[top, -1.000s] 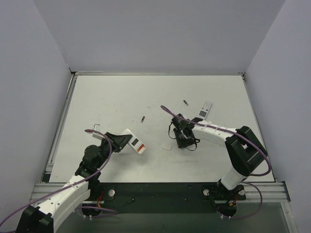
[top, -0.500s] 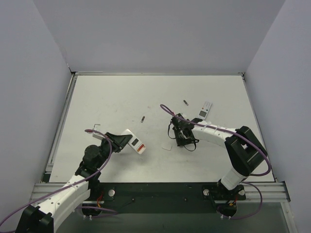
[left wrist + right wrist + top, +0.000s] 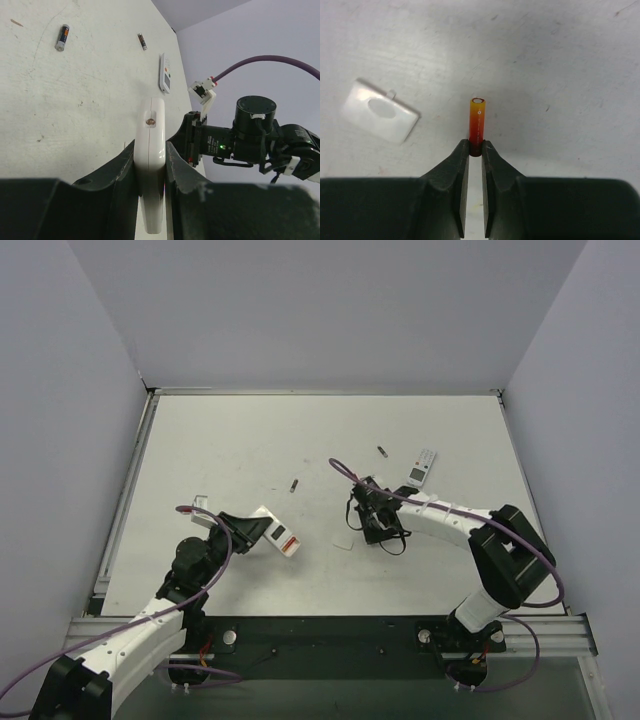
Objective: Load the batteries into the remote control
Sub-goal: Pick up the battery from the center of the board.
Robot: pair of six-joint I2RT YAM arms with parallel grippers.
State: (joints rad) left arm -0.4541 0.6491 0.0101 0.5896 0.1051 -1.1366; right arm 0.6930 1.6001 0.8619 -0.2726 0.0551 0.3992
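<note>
Top external showed a pale, scuffed bench [image 3: 200, 440] boxed by grey walls [image 3: 330, 310]. Nearest, the left gripper [image 3: 151, 152] had its jaws pinching the remote [image 3: 151, 120] edge-on, so its wrist camera missed the face with the battery bay. Further in, the right gripper [image 3: 475, 150] had its jaws clamped on a red battery [image 3: 477, 117], hiding its near end; a white cover [image 3: 379, 111] lay nearby. Beyond lay two dark cells [image 3: 294, 485] and a white remote [image 3: 424, 468].
</note>
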